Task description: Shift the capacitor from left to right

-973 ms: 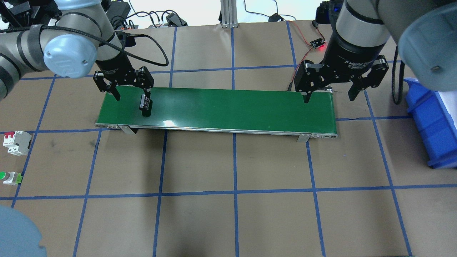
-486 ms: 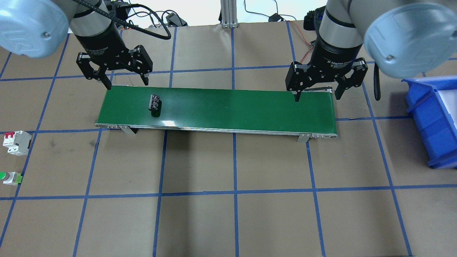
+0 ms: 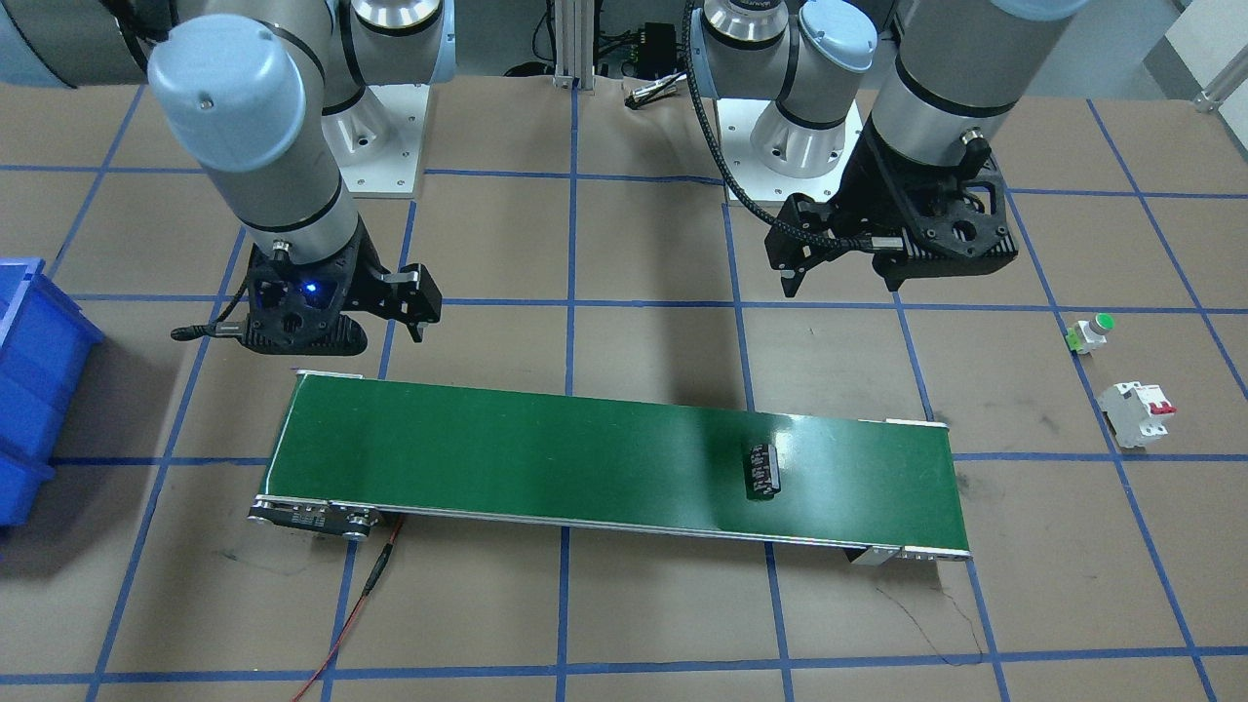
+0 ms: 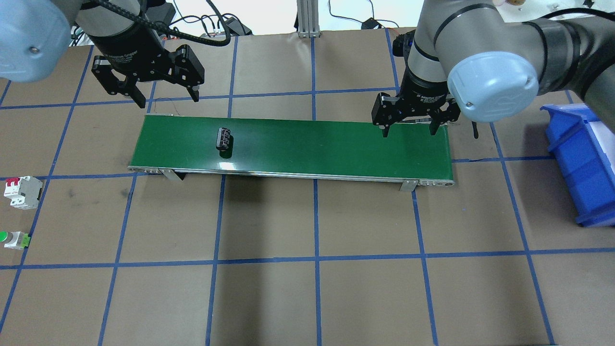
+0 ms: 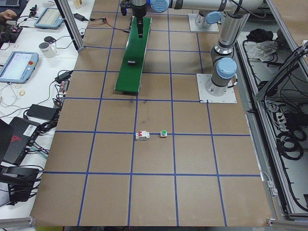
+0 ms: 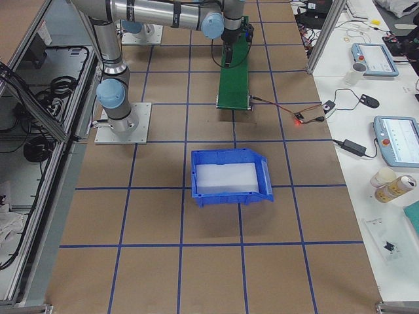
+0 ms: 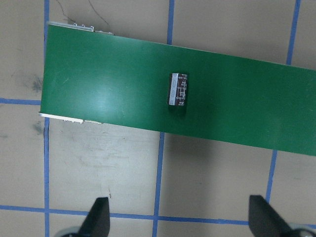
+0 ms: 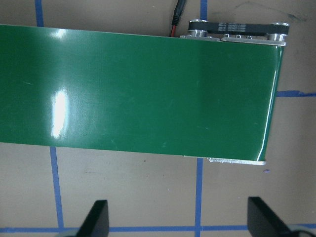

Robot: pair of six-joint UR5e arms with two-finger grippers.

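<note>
The capacitor (image 4: 224, 139), a small black cylinder with silvery stripes, lies on its side on the left part of the green conveyor belt (image 4: 312, 144). It also shows in the front view (image 3: 762, 471) and in the left wrist view (image 7: 178, 89). My left gripper (image 4: 168, 100) is open and empty, raised behind the belt's left end, apart from the capacitor. My right gripper (image 4: 409, 130) is open and empty over the back edge of the belt's right end. The right wrist view shows only bare belt (image 8: 148, 89).
A blue bin (image 4: 581, 158) stands to the right of the belt. A white breaker with red switches (image 4: 21, 192) and a green-topped push button (image 4: 13, 239) lie at the far left. A red wire (image 3: 361, 604) runs from the belt's right end.
The capacitor has travelled to the right along the belt. My left gripper has risen and drawn back behind the belt. My right gripper has shifted left over the belt's right end.
</note>
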